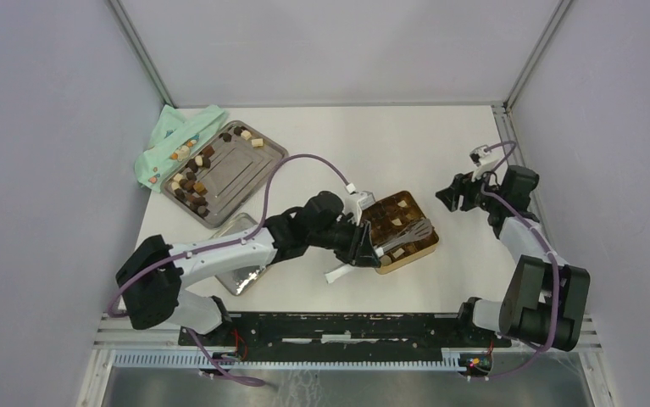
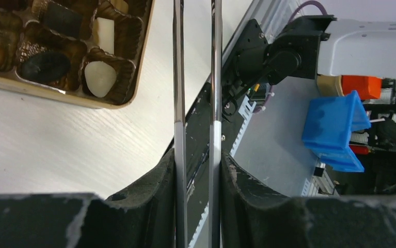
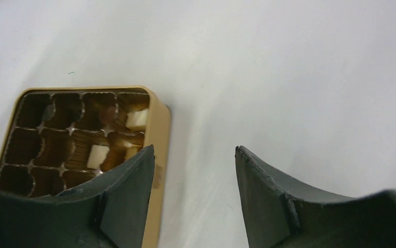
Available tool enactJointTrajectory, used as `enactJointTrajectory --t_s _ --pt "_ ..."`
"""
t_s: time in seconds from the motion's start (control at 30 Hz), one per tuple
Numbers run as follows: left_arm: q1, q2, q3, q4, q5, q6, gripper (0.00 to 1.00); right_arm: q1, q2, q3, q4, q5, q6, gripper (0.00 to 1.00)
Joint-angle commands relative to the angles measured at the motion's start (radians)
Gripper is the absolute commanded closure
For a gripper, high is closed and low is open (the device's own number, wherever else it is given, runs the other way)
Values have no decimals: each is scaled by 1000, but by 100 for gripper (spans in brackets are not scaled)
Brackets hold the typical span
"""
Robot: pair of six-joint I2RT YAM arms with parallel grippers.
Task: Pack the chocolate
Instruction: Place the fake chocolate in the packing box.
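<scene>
Left hand (image 2: 198, 161): closest to the lens in its wrist view; its two dark fingers are pressed in on both arms of a pair of metal tongs (image 2: 179, 77), which it holds.
Tongs: the two thin shiny arms run side by side from the fingers; from above, their broad ends lie over the near right part of the gold tin (image 1: 434, 244). Whether they touch a piece cannot be told.
Right hand (image 3: 194, 152): jaws wide apart with nothing between them, hanging over bare bench (image 1: 372, 144) just right of the tin, clear of it.
Gold tin: square, near the middle of the bench, with a brown insert of small ribbed cups. Some cups are filled and many stand bare.
Chocolate (image 1: 190, 182): most pieces, dark brown, light brown and cream-white, lie loose on a shiny metal tray (image 1: 236, 174) at the far left, crowded along its left edge and far corner. Several more sit in the tin's cups; the left wrist view shows two cream-white pieces, a dark oval and a dark rectangle near one corner.
Mint-green bag (image 1: 169, 140): crumpled, touching the far left side of the tray.
Smaller shiny tray (image 1: 241, 227): near the front left, partly hidden under the left arm.
</scene>
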Motion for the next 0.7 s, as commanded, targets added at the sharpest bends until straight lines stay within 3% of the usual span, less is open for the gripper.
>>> enactJointTrajectory --t_s 0.0,0.27,0.5,0.63,0.67 --pt "-35 80 118 -46 -84 76 98 -113 -22 36 -77 -154 -104 36" --pt "-71 254 290 -188 -178 159 97 -131 -10 32 -82 -191 -111 36" --pt "-77 301 339 -246 -224 199 95 -132 1 38 -87 -198 -115 36" --pt "-80 307 340 -248 -213 200 90 -132 5 41 -87 -199 -118 36" --pt "-80 308 341 -249 -210 200 85 -132 6 41 -88 -200 -120 36"
